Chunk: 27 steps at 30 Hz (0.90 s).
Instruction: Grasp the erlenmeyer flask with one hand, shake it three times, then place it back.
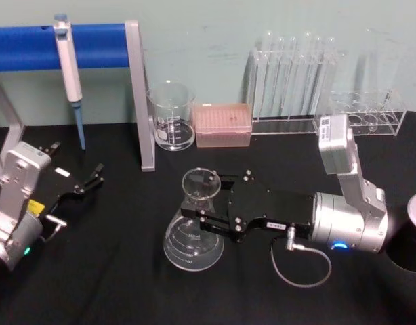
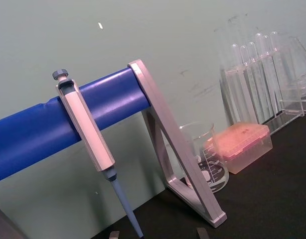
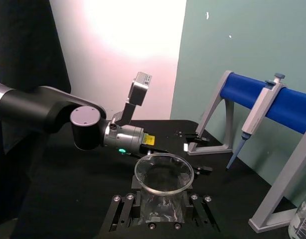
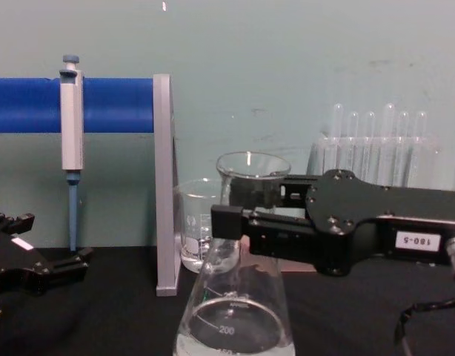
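- A black table [image 1: 127, 291] spans the robot's workspace, backed by a pale green wall.
- A stand [image 1: 137, 95] of grey uprights carrying a blue bar occupies the far left of the table.
- The right arm reaches in from the right, low across the table towards its middle. Its black right gripper [image 1: 198, 204] is clenched on the neck of the erlenmeyer flask, one finger on each side of the glass just under the flared mouth.
- The left arm sits at the table's left edge, its left gripper [image 1: 76, 161] released, fingers spread, holding nothing and well apart from the flask.
- The erlenmeyer flask [image 1: 192, 245] is held upright near the middle of the table, in front of the stand's right upright and nearer the robot than the beaker. Whether its wide base rests on the table or hangs above it cannot be told.
- A clear rack of test tubes [image 1: 293, 74] stands against the wall at the far right.
- A glass beaker [image 1: 172, 116] stands just right of the stand's upright.
- A pink box [image 1: 223, 125] lies between the beaker and the rack.
- A pipette [image 1: 68, 64] hangs from the blue bar, tip down.
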Available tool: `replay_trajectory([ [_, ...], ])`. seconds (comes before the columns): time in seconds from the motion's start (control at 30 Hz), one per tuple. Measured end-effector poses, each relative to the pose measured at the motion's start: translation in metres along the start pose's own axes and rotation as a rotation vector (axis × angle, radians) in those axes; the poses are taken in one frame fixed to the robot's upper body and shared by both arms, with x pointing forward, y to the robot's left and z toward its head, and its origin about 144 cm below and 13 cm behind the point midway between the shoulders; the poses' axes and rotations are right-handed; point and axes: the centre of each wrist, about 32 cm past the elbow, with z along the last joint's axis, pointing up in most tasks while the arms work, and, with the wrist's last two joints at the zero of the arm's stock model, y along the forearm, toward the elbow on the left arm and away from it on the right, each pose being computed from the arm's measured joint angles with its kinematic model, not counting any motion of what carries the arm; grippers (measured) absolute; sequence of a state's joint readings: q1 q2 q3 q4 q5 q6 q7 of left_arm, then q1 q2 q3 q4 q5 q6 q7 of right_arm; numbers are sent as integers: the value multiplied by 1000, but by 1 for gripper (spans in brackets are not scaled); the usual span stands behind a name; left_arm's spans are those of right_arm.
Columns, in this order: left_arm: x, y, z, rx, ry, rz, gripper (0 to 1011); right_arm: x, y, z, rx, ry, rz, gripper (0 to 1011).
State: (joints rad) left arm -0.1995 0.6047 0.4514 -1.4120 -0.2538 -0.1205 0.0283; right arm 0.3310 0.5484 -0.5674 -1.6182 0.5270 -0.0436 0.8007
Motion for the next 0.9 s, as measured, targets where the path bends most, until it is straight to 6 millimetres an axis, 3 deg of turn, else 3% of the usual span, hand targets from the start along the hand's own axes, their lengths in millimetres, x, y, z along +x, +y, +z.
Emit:
replay_trajectory([
  [0.53, 0, 0, 0, 0, 0, 0, 1001, 1, -1, -2, 2, 3, -41, 450],
  [0.9, 0, 0, 0, 0, 0, 0, 1001, 4, -4, -2, 13, 16, -187, 450],
])
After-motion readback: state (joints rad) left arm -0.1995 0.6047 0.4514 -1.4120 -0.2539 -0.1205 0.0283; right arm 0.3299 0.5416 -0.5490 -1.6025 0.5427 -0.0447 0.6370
